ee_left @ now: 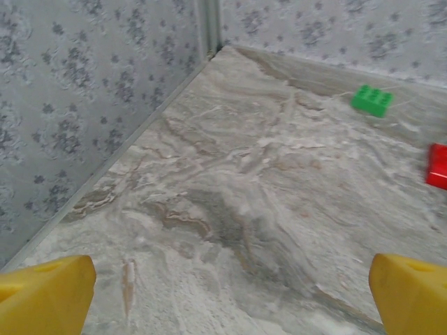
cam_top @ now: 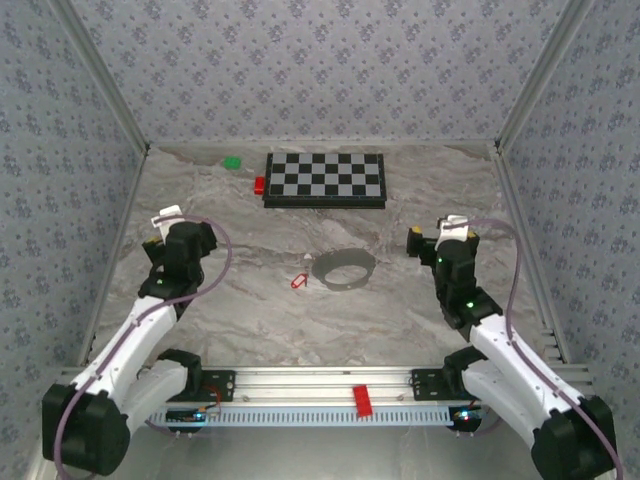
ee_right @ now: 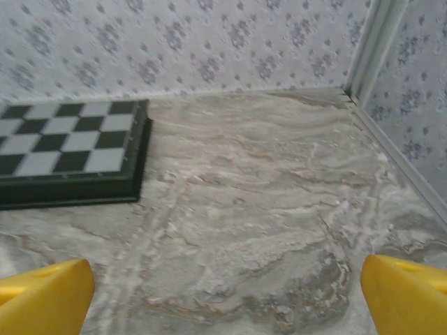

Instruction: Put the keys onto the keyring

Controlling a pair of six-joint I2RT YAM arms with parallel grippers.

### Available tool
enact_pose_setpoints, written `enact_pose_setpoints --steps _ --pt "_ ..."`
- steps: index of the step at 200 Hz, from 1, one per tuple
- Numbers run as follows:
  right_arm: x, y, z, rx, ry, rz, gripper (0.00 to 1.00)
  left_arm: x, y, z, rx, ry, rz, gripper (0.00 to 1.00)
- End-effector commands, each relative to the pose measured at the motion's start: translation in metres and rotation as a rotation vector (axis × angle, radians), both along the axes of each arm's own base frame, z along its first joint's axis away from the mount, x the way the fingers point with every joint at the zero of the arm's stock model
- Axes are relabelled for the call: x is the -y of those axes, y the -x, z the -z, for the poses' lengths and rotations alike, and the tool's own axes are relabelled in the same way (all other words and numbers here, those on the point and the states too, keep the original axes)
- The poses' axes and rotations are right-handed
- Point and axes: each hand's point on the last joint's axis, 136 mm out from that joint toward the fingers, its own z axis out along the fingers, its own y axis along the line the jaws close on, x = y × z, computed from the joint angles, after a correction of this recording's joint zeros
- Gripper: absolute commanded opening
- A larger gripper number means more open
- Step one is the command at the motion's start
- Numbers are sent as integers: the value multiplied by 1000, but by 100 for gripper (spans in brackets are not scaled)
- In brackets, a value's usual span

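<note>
Wide open and empty at the left gripper [ee_left: 223, 296], same at the right gripper [ee_right: 223, 296]. Lying mid-table between the 2, well apart from either: keys [cam_top: 299, 281] just beside keyring [cam_top: 344, 269], on its left.

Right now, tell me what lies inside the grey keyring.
Inside the keyring only bare table shows; the red key lies outside, to its left. Nothing covers that spot.
</note>
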Motion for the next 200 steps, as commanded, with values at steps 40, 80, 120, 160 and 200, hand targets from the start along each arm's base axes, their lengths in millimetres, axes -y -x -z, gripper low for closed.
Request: enact_pose_setpoints --steps 40,80,120,160,200 --pt "39 -29 41 -35 226 167 99 -21 -36 55 -95 -102 -58 100" --pt "56 -50 64 2 163 177 100 -14 -58 74 -52 -112 14 100" --pt "63 -56 81 48 74 118 99 8 -74 74 -32 -151 210 100" --pt "51 -62 92 34 85 41 100 8 -75 86 54 -117 275 100" --pt "65 -77 97 -36 41 70 99 4 -84 99 35 -44 311 100"
